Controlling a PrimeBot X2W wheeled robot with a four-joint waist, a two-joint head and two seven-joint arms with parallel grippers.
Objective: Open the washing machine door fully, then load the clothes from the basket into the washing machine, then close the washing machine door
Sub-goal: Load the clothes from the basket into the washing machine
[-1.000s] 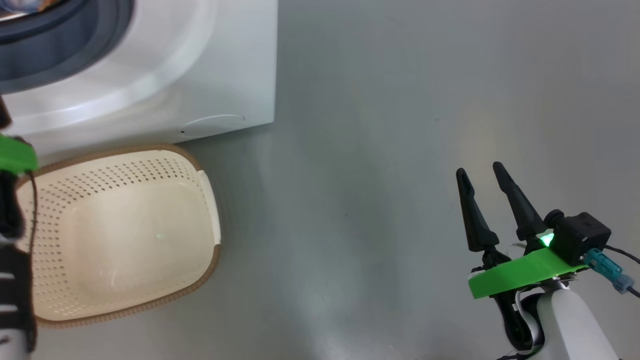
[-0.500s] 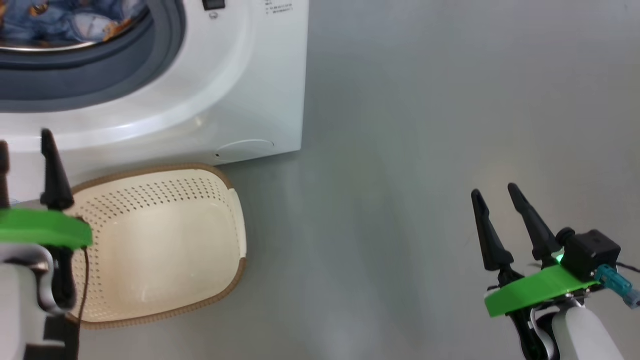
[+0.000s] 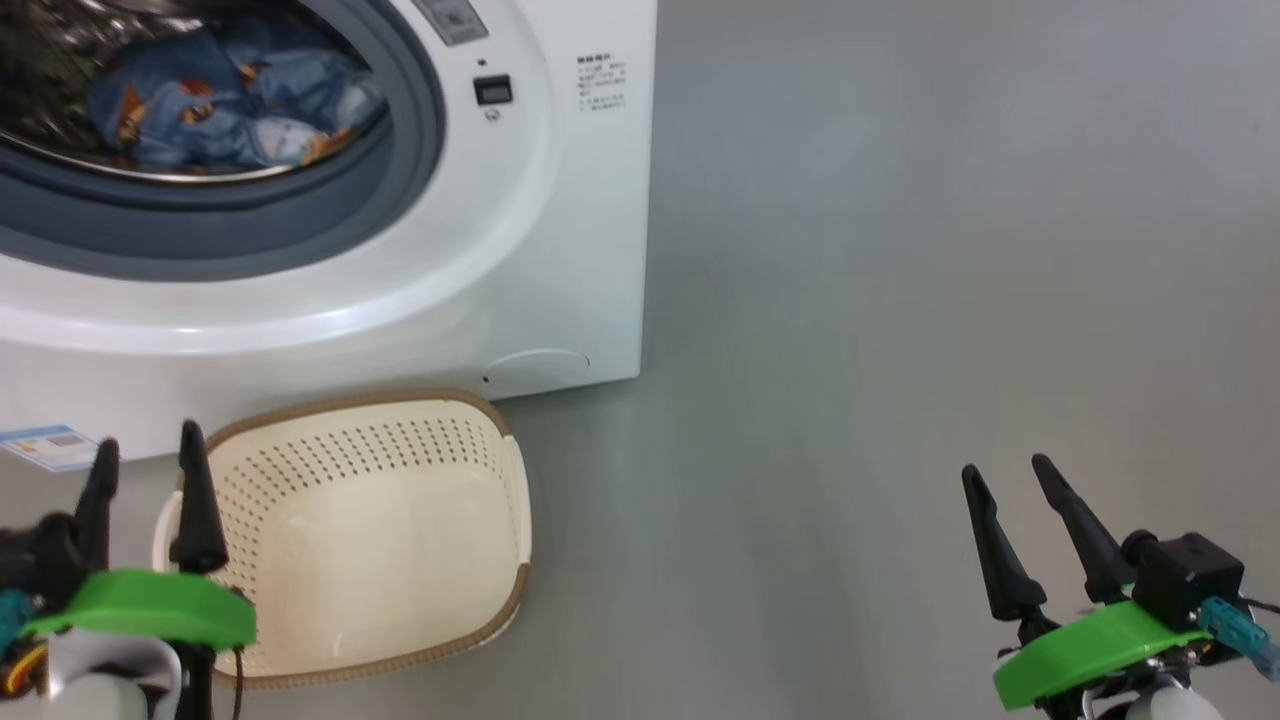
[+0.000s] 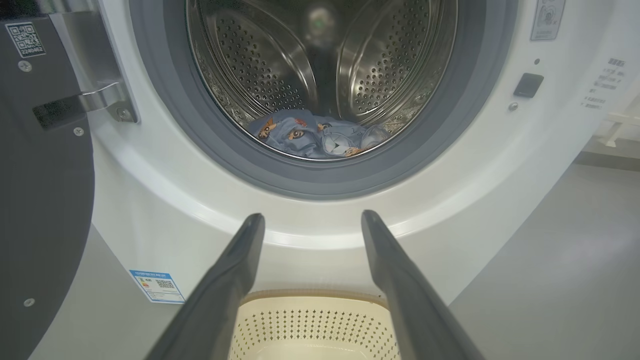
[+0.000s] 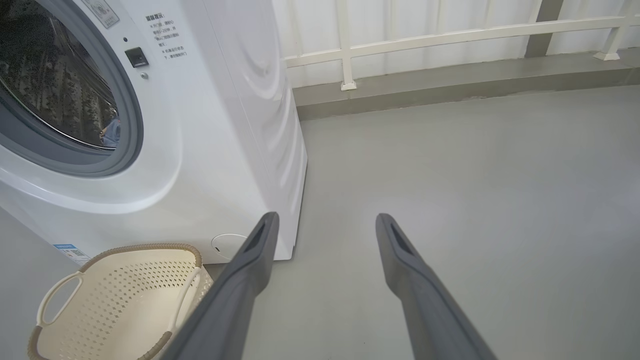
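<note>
Head view, lower left: the left claw [image 3: 147, 445] stands with its two dark fingers spread wide, tips pointing up the frame, gripping nothing. One finger crosses the left rim of the basket [image 3: 400, 445] in the picture. At the lower right of the same frame the right claw [image 3: 1004, 468] is spread just as wide and also holds nothing. It hangs over bare grey floor [image 3: 900, 250], well apart from everything else.

The basket sits on the floor at the bottom left of centre. Its brown rim lies just in front of the washing machine [image 3: 560, 250], near the round cap [image 3: 535, 365] low on the white front. A blue label [image 3: 50, 447] shows at the left edge, beside the left claw's fingertips.

The washing machine takes up the upper left of the frame, its mouth ringed by a grey gasket [image 3: 420, 150]. The clothes [image 3: 230, 100], blue with orange-brown prints, lie inside it at the top left.

From the left wrist view they rest at the bottom of the steel drum [image 4: 280, 60], upper middle of the frame, above the gap between the fingers. The door [image 4: 45, 200] stands swung open, its dark inner face running down the left edge and hung on a metal hinge [image 4: 100, 100].

From the right wrist view a white railing [image 5: 450, 32] runs across the top of the frame, beyond the machine.
</note>
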